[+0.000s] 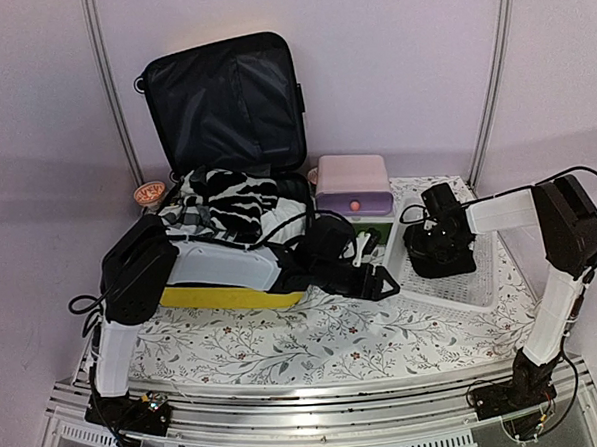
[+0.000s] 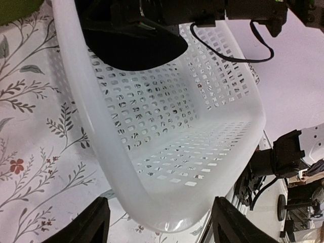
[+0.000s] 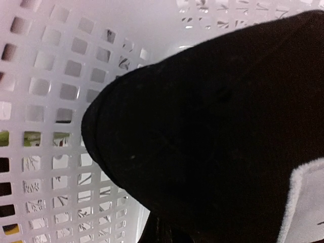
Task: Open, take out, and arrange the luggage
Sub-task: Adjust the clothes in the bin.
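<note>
Your left gripper (image 2: 159,210), released, straddles the near-left corner of the white basket (image 2: 96,116). Your right gripper (image 1: 440,248), clenched, hangs inside over a black garment (image 3: 212,136), right of the open luggage (image 1: 232,295).

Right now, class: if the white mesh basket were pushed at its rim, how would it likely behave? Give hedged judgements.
The white mesh basket looks like thin perforated plastic, so probably light and a little flexible. Low and wide on the flowered tablecloth, it would likely slide rather than tip. The black garment inside probably adds little weight.
</note>
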Action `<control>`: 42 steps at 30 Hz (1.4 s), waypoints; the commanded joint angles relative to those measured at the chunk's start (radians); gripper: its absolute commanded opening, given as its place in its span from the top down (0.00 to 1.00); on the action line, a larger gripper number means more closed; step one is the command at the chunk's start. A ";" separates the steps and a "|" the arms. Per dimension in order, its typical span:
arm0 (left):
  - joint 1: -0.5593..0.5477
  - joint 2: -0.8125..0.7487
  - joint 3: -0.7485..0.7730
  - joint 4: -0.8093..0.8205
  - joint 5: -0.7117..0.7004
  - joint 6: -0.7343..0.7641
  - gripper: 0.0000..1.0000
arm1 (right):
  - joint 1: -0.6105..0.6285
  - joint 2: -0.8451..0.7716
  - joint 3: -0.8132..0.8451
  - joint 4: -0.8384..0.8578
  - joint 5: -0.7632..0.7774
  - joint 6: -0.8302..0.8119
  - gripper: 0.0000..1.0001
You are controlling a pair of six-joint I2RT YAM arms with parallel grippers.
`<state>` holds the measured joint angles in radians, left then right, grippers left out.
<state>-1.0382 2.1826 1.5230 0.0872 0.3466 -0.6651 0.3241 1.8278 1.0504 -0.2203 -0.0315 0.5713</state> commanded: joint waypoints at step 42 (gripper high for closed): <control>0.088 0.160 0.252 0.041 0.187 -0.052 0.62 | -0.077 -0.070 0.010 0.033 0.068 -0.047 0.99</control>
<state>-0.9268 2.3127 1.7454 0.1497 0.4915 -0.7193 0.2684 1.7039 1.0233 -0.2134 0.0456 0.5331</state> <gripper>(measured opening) 0.378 0.016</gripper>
